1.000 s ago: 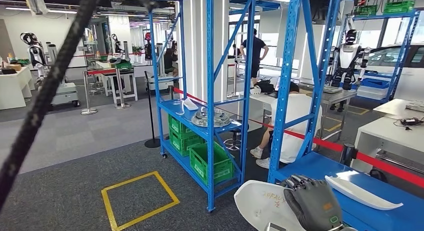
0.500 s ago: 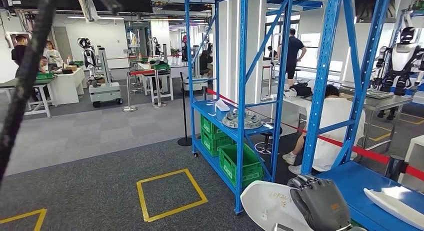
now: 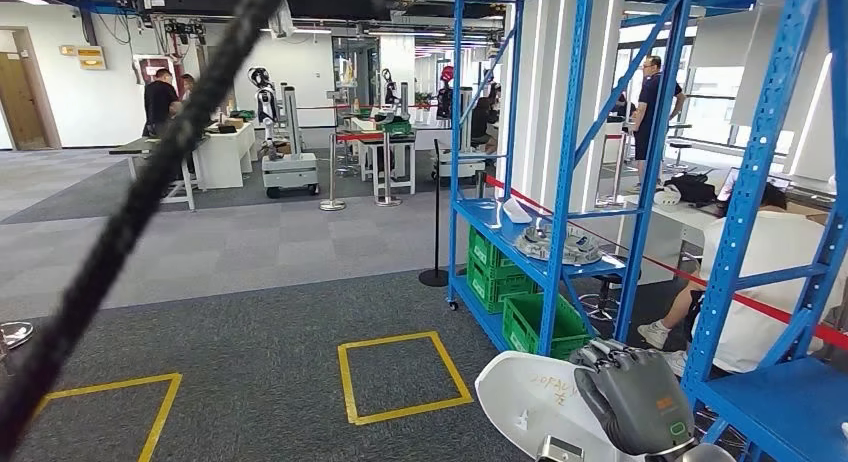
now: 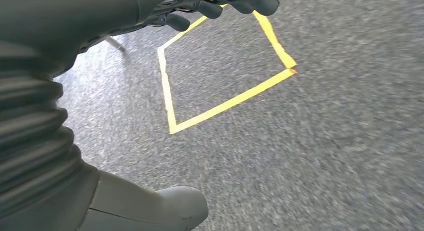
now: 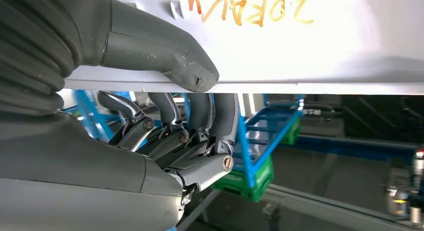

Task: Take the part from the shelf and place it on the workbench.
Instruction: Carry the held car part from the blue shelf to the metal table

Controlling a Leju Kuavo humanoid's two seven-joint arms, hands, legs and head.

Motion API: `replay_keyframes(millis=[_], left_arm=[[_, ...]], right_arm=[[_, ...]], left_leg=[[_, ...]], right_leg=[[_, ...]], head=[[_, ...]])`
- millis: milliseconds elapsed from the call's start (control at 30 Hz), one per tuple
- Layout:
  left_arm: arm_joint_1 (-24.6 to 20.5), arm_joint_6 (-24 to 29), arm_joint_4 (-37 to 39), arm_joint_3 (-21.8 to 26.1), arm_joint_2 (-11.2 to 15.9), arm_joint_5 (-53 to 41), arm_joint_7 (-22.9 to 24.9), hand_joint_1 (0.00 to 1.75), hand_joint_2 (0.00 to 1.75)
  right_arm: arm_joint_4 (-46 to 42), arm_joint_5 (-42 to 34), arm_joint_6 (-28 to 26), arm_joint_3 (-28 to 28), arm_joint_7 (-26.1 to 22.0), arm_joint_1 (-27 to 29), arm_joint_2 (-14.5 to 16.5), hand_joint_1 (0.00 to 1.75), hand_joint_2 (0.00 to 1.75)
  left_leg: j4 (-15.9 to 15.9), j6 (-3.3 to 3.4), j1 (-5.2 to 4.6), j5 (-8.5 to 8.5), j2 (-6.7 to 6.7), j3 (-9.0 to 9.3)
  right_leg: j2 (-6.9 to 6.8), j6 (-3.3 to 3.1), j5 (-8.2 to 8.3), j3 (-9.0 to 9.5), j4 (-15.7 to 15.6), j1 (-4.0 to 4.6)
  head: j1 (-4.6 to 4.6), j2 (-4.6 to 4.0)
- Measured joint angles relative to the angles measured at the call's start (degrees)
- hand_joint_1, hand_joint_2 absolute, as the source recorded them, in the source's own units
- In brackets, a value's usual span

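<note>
My right hand (image 3: pixel 632 397) holds a white curved panel part (image 3: pixel 530 402) low at the right of the head view, fingers wrapped over its edge. In the right wrist view the thumb (image 5: pixel 165 56) presses one face of the part (image 5: pixel 310 36), which bears orange writing, and the fingers (image 5: pixel 200 121) curl under the other face. My left hand (image 4: pixel 150 6) hangs over grey carpet with nothing in it, fingers (image 4: pixel 225 1) loosely bent and thumb (image 4: pixel 165 211) apart. White workbenches (image 3: pixel 215 147) stand far back at the left.
A blue shelf rack (image 3: pixel 565 172) with green crates (image 3: pixel 540 327) and metal parts (image 3: pixel 560 244) stands ahead at the right; a nearer blue shelf (image 3: pixel 790 402) is at the right edge. A person in white (image 3: pixel 770 282) sits behind it. Yellow floor squares (image 3: pixel 400 377) and a black cable (image 3: pixel 130 212) cross the view.
The camera has swung left, so the shelves slide to the right and the near shelf's white part leaves the picture. My right hand still holds the panel in the same spot.
</note>
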Motion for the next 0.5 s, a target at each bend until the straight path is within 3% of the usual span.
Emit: replay_keyframes(millis=[33,100,167,200,233,333,400,467,500], left_arm=[[0.0,0.0,0.0,0.0,0.1,0.1,0.0,0.0,1.75],[-0.1,0.0,0.0,0.0,0.1,0.3,-0.1,0.0,1.75],[0.0,0.0,0.0,0.0,0.1,0.3,-0.1,0.0,1.75],[0.0,0.0,0.0,0.0,0.1,0.3,-0.1,0.0,1.75],[0.0,-0.1,0.0,0.0,0.1,0.3,-0.1,0.0,1.75],[-0.1,-0.3,0.0,0.0,0.2,0.3,-0.1,0.0,1.75],[-0.1,-0.5,0.0,0.0,0.3,0.3,0.0,0.0,1.75],[0.2,-0.5,0.0,0.0,0.5,0.3,0.1,0.0,1.75],[0.3,-0.5,0.0,0.0,0.6,0.4,0.1,0.0,1.75]], right_arm=[[0.1,-0.1,0.0,0.0,-0.1,-0.2,0.0,1.75,1.75],[0.4,-0.1,0.1,0.0,-0.1,-0.6,-0.1,1.75,1.75],[0.8,-0.1,0.3,0.2,0.0,-0.7,-0.2,1.75,1.75],[1.0,-0.1,0.3,0.4,0.1,-0.7,-0.2,1.75,1.75],[1.2,-0.1,0.3,0.5,0.4,-0.7,-0.1,1.75,1.75],[1.3,0.7,0.1,0.5,1.7,-0.9,0.2,1.75,1.75],[1.2,1.5,-0.3,0.6,2.7,-0.8,0.8,1.75,1.75],[1.2,2.3,-0.7,0.8,3.3,-0.5,1.7,1.75,1.75],[1.1,2.7,-0.9,0.9,3.5,-0.5,2.3,1.75,1.75]], left_leg=[[-0.2,0.32,0.14,0.2,-0.55,0.05],[-0.4,0.7,0.29,0.43,-1.71,0.04],[-0.2,0.8,0.27,0.5,-3.09,-0.14],[-0.1,0.8,0.26,0.51,-3.86,-0.22],[0.0,0.77,0.27,0.52,-4.63,-0.29],[0.4,0.32,0.31,0.61,-6.79,-0.49],[0.3,-0.45,0.41,0.84,-7.93,-0.89],[0.0,-1.32,0.6,1.17,-8.85,-1.24],[0.3,-1.58,0.63,1.0,-8.39,-1.51]], right_leg=[[1.6,0.33,-0.98,-0.63,1.5,-0.19],[5.18,0.81,-4.25,-3.59,7.9,-0.5],[6.2,0.99,-6.55,-7.15,14.8,-0.57],[6.29,0.98,-6.24,-7.84,15.8,-0.6],[6.41,0.92,-4.88,-7.34,14.4,-0.66],[8.7,0.56,0.11,-2.05,3.2,-0.99],[9.61,0.36,0.64,-0.63,-0.1,-0.84],[8.51,-0.16,0.92,-0.43,-0.4,-0.64],[7.94,-0.6,1.15,-0.25,-0.7,-0.66]], head=[[0.02,0.0],[0.1,0.0],[0.19,0.0],[0.2,0.0],[0.22,0.0],[0.22,0.0],[0.19,0.0],[0.15,0.0],[0.11,0.0]])
